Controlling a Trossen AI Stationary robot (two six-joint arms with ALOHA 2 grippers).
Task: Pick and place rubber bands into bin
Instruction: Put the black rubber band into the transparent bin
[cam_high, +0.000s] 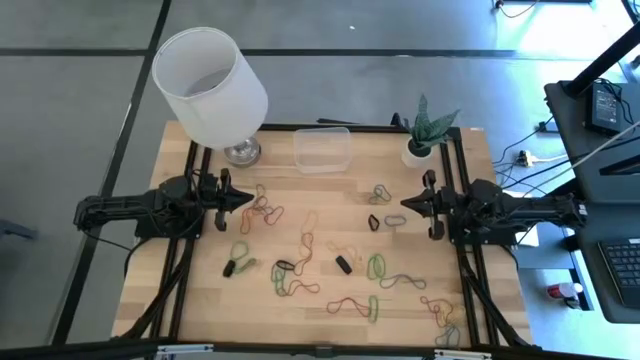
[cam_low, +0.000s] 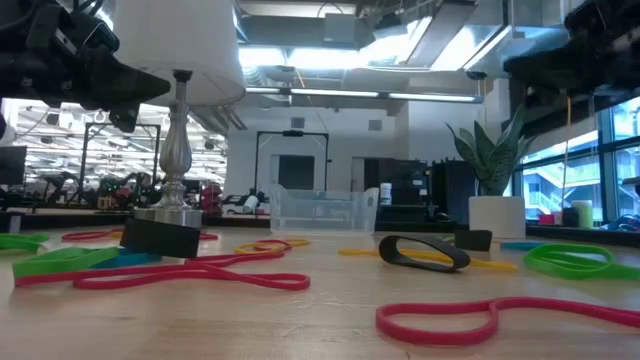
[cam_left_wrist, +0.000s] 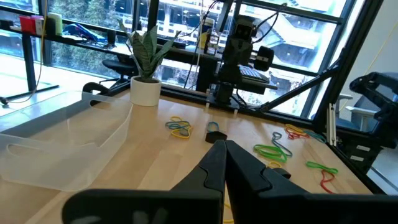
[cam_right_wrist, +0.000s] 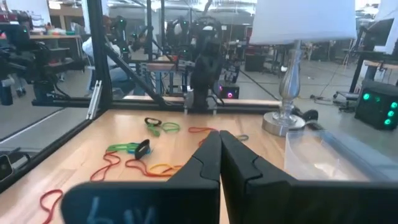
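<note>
Room to move comes first: your bench (cam_high: 330, 215) is a light wooden top with dark rails along its left and right edges, and both arms reach in over those rails toward the middle. Along the far edge, from left to right, you have a white lamp (cam_high: 212, 85) on a metal base, the bin (cam_high: 322, 149), and a small potted plant (cam_high: 428, 130) in a white pot. The strip of wood just in front of the bin is bare, so the middle of the far side is your open lane.

On your left, the left tool (cam_high: 226, 198) hangs above the bench near the lamp base, pointing inward. Its fingers (cam_left_wrist: 214, 163) are pressed together and hold nothing. Rubber bands (cam_high: 268, 210) lie just beside its tip, red and orange loops tangled together, with a green one (cam_high: 239, 251) and a black one nearer the front edge. The bin sits beyond the tip, toward the far edge, clear and with no bands visible inside.

Across the middle and front of the bench you see more bands scattered loosely: green, red, yellow and black, mostly in small overlapping clusters, a few lying apart.

On your right, the right tool (cam_high: 426, 206) hangs above the bench near the plant, pointing inward at the left one. Its fingers (cam_right_wrist: 211, 158) are also pressed together with nothing between them. A black band (cam_high: 374, 222) and a pale one lie just beside its tip.
</note>
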